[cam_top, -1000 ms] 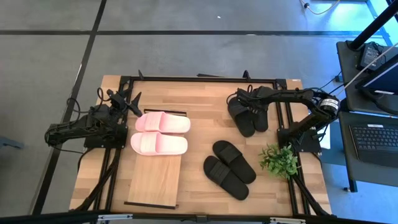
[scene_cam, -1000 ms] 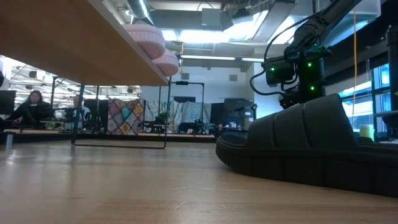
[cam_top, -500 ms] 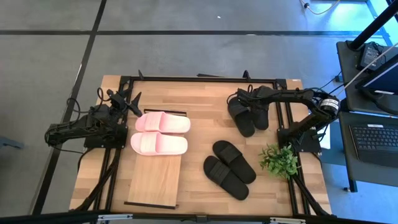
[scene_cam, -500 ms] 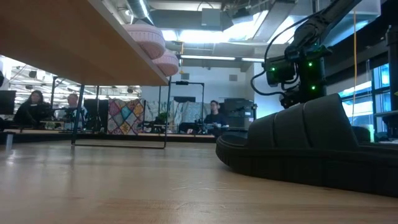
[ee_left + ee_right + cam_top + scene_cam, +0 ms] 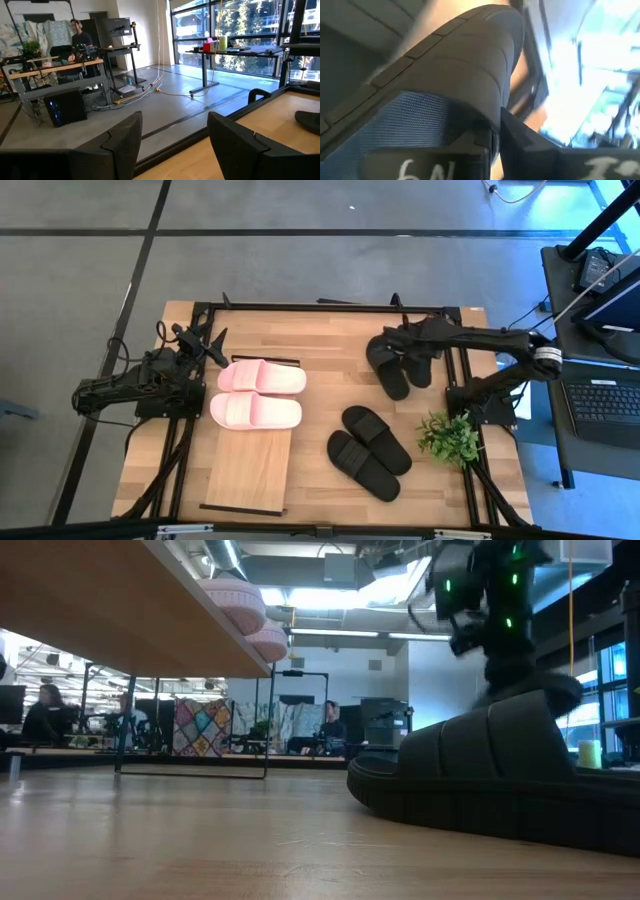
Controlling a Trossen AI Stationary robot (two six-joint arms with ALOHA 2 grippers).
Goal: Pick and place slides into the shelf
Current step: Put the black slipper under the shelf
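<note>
Right gripper [image 5: 402,343] pinches a black slide [image 5: 419,364] at the table's [image 5: 330,355] upper right.

In the high view the right arm reaches in from the right edge, its fingers closed on the strap of one slide of the black pair upper right of centre; the right wrist view shows the ribbed black strap [image 5: 455,65] clamped between the fingers. The other slide of that pair [image 5: 388,370] lies on the table below it, to the left. A second black pair [image 5: 368,452] lies lower, right of centre, beside a green plant [image 5: 450,437]. The pink pair [image 5: 257,392] sits on the shelf [image 5: 247,470] at its upper end, left of centre. The left gripper [image 5: 208,346] waits at the left edge near the pink pair, jaws spread and empty, as the left wrist view shows. In the low view a black slide [image 5: 490,775] fills the right foreground, and people sit in the room behind.
</note>
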